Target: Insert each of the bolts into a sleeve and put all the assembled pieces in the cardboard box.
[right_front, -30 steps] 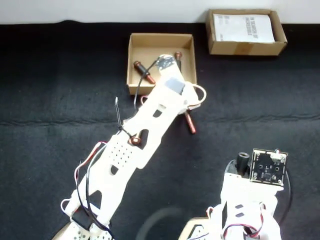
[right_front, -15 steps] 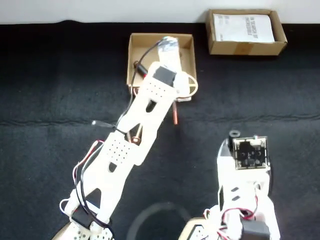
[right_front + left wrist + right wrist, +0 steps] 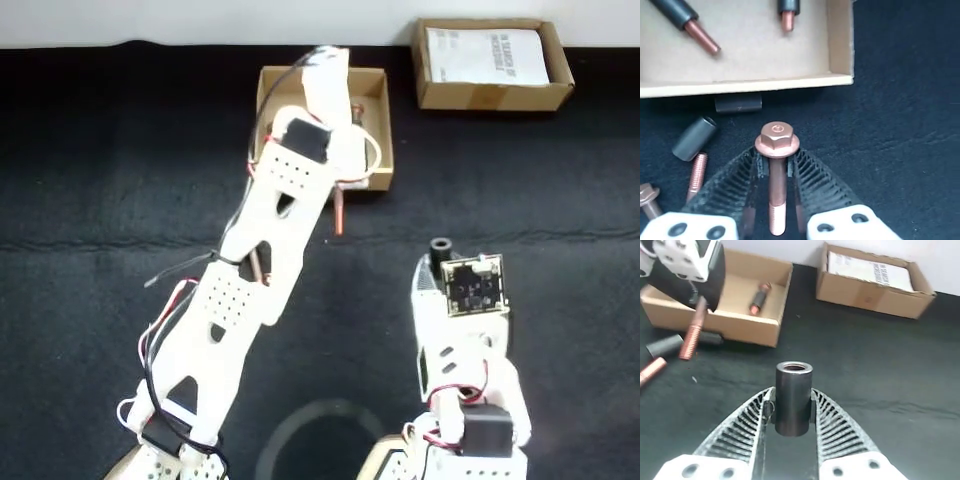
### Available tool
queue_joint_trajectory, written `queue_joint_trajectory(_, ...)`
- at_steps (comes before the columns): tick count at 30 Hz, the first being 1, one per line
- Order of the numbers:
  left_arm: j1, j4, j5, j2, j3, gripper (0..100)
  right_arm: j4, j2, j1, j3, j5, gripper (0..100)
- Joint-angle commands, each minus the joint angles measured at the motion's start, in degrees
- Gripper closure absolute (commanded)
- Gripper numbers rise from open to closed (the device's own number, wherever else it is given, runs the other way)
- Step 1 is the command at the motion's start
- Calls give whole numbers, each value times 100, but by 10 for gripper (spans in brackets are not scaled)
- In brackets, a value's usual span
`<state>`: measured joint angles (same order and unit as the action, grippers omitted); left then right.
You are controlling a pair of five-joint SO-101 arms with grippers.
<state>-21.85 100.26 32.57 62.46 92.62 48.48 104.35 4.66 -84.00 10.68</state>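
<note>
Black cloth (image 3: 100, 150) covers the table. The copper bolt (image 3: 776, 200) is clamped in the left gripper (image 3: 776, 157), upper centre, just below the cardboard box (image 3: 283, 95). The right gripper (image 3: 794, 407) pinches a dark sleeve (image 3: 794, 390) upright, right of centre. Two assembled pieces (image 3: 690, 22) lie inside the box.

Even bright light — seemingly overhead — shadows soft, faint.

It looked like a lab: black cloth (image 3: 90, 180) lay under the left gripper (image 3: 777, 161), a white wall (image 3: 200, 20) beyond it.
</note>
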Motion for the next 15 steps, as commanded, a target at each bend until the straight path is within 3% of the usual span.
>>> queue_joint_trajectory(1, 57, 18, -360, -822, 259, 991, -549, 13, 435, -198, -457, 991)
queue_joint_trajectory(15, 435, 26, -1090, -2369, 242, 991, -1921, 31, 1481, -1341, -1468, 991)
